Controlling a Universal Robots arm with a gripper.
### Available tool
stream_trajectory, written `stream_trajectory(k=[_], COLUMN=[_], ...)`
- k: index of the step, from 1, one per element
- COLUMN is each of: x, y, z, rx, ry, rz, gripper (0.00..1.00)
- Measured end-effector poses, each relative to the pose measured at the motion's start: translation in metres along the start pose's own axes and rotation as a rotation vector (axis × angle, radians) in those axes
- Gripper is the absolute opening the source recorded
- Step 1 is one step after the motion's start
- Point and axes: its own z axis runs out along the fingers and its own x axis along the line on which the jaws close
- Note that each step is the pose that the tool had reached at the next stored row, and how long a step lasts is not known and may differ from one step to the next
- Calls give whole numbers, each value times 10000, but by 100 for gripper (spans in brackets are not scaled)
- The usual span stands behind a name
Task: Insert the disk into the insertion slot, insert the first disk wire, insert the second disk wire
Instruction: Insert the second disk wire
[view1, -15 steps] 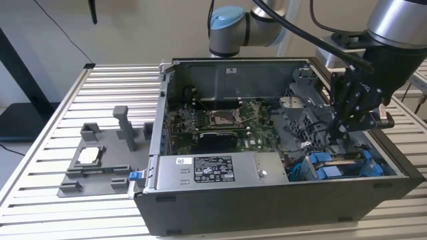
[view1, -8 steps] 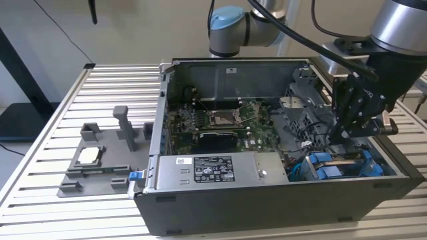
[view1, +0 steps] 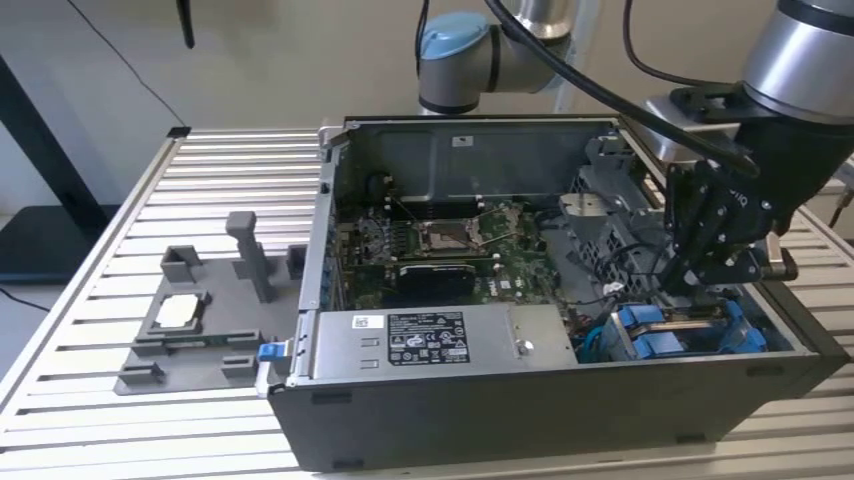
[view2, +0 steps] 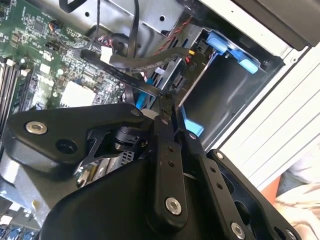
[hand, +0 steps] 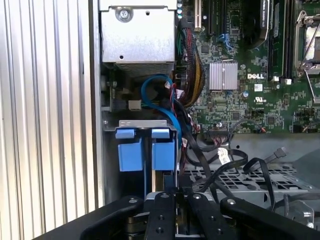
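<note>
Case: a dark computer case (view1: 534, 420) lay open on a slatted metal table (view1: 80, 330), which it served as the landmark for.
Inside the case: a green circuit board (view1: 441, 250) covered the floor, a silver power box (view1: 441, 345) with a label sat along the near wall, and black cables (hand: 220, 160) and one blue cable (hand: 160, 97) ran between them.
Slot: the grey metal drive bay (view1: 694, 330) stood in the case's near corner at the exterior view's right, beside the power box.
Disk: its blue carrier (hand: 145, 150) sat down inside the bay, four blue tabs showing in the first wrist view; the silver body of the drive was hidden.
Claw: the black gripper (view1: 707, 275) hung inside the case, directly over the bay and the blue carrier.
Claw state: in the second wrist view the fingers (view2: 167, 115) stood close together with a dark cable plug (view2: 165, 102) at their tips; a firm grip could not be told.
Disk to claw: the carrier lay just below the fingertips, near but seemingly apart.
Outside the case: a grey fixture plate (view1: 200, 330) lay on the table beside the case, at the exterior view's left, with one small silver chip (view1: 180, 312) resting on it.
Count: one case, one arm, one claw, one chip, at least four blue tabs.
</note>
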Motion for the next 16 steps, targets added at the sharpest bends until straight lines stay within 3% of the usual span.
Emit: stream_trajectory(k=[16], x=[61], y=[-67], z=[99], rx=[22], ry=[0], rz=[0], gripper=[16])
